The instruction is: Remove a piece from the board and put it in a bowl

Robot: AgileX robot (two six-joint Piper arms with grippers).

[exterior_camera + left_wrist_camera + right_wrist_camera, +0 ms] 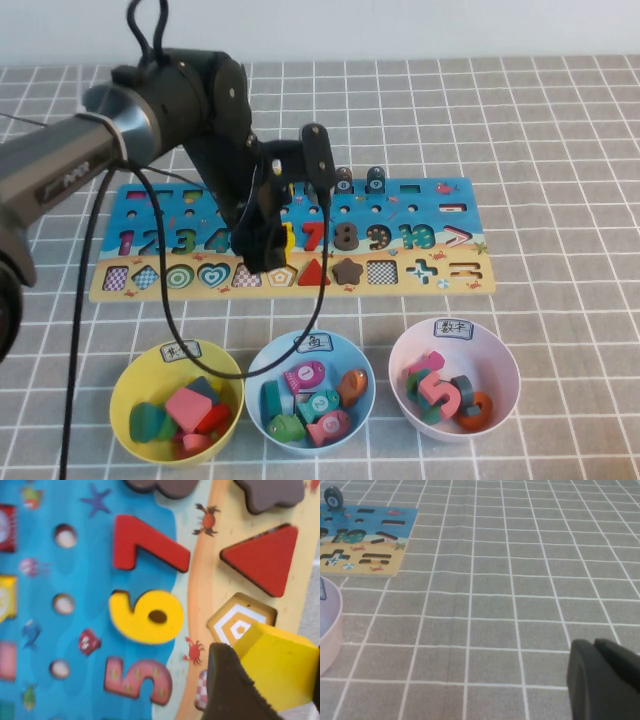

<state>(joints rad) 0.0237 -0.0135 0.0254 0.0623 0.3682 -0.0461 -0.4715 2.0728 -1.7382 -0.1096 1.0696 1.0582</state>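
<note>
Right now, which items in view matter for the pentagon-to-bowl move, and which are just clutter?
In play:
- yellow pentagon, lifted clear of its cut-out, gripped by the left end effector
- puzzle board
- yellow bowl, front left

Just lying about:
- blue bowl
- pink bowl
- yellow 6
- red triangle
- right end effector, shut over bare cloth

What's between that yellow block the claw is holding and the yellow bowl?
Only the board's front edge and bare checked cloth, as the high view shows. The left gripper holds the yellow pentagon over the board's front edge; the yellow bowl sits nearer.
</note>
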